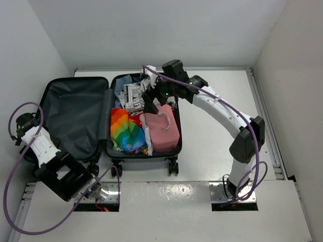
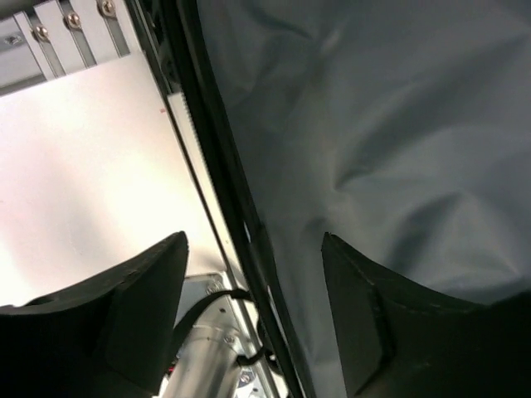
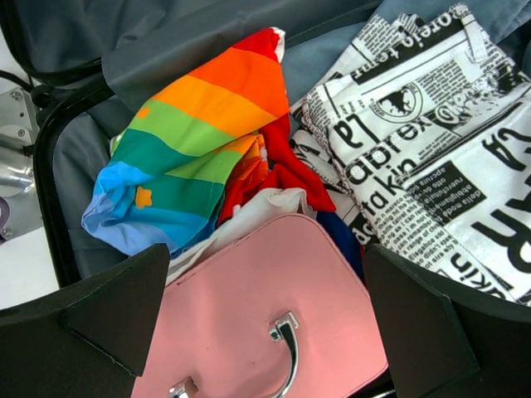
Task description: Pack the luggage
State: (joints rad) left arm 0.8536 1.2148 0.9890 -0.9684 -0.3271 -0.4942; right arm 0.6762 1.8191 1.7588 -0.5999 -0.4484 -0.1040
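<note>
The luggage lies open on the table, black lining up. Its left half is bare lining. Its right half holds a rainbow cloth, a newspaper-print cloth and a pink box case with a metal handle. My right gripper hovers open just above the pink case's far end, nothing between its fingers. My left gripper is open and empty at the suitcase's near rim, one finger over the table, the other over the lining.
The suitcase's black wheels face the near edge. White walls close the table on three sides. Metal rails run along the right side. The left arm's purple cable loops beside the suitcase.
</note>
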